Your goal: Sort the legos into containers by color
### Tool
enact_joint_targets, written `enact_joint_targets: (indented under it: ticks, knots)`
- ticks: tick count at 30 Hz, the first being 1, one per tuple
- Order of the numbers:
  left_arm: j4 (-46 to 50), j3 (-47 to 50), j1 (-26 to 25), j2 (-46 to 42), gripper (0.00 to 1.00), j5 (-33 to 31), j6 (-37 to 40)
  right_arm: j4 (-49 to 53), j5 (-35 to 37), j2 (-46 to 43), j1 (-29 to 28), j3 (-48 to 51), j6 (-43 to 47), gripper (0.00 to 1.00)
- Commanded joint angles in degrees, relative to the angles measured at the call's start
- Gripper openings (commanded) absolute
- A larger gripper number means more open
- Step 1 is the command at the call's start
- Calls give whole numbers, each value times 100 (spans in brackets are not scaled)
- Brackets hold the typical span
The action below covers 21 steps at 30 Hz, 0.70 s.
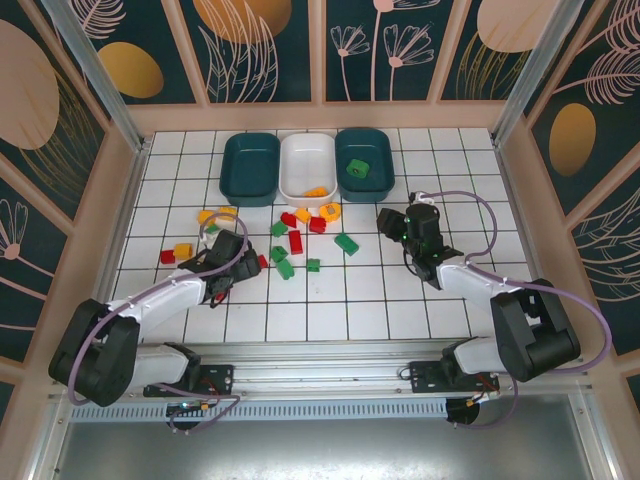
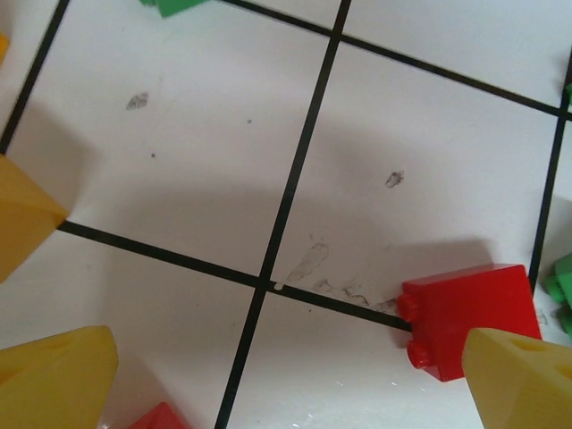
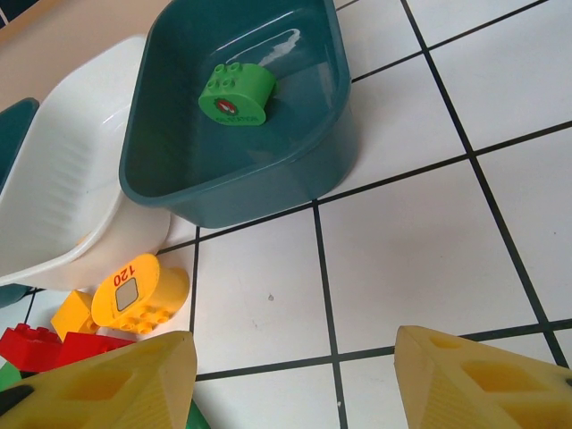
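Observation:
Three containers stand in a row at the back: a teal tray (image 1: 250,185), a white tray (image 1: 306,147) with an orange lego (image 1: 316,191), and a teal tray (image 1: 380,160) with a green lego (image 1: 357,167). Red, green and yellow legos lie scattered mid-table, among them a yellow one (image 1: 330,211) and a green one (image 1: 347,244). My left gripper (image 1: 235,262) hangs open low over the tiles (image 2: 290,349), with a red lego (image 2: 469,308) beside its right finger. My right gripper (image 1: 395,222) is open and empty (image 3: 295,344), in front of the right teal tray (image 3: 241,188), where the green lego (image 3: 237,94) lies.
A wooden rim and patterned walls enclose the tiled table (image 1: 400,300). Left of my right gripper lie a yellow rounded lego (image 3: 138,290), an orange one (image 3: 76,313) and a red one (image 3: 40,344). The white tray (image 3: 54,206) is behind them.

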<state>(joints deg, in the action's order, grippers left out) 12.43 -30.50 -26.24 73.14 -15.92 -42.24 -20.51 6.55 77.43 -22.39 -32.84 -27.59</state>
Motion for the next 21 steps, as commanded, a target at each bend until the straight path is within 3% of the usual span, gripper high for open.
enact_joint_targets:
  ticks: [1,4,11,21]
  knots:
    - [-195,227,27,-140,99,312,-305,-180,119,75,-49,41,-71,61]
    - [63,324,22,-411,98,388,-453,-169,105,97,-49,23,-71,61]
    - [-59,593,8,-624,92,1234,-742,-139,164,97,-70,6,-36,61]
    - [208,711,-48,-1085,89,1697,-1030,-136,172,189,-81,-25,-18,61]
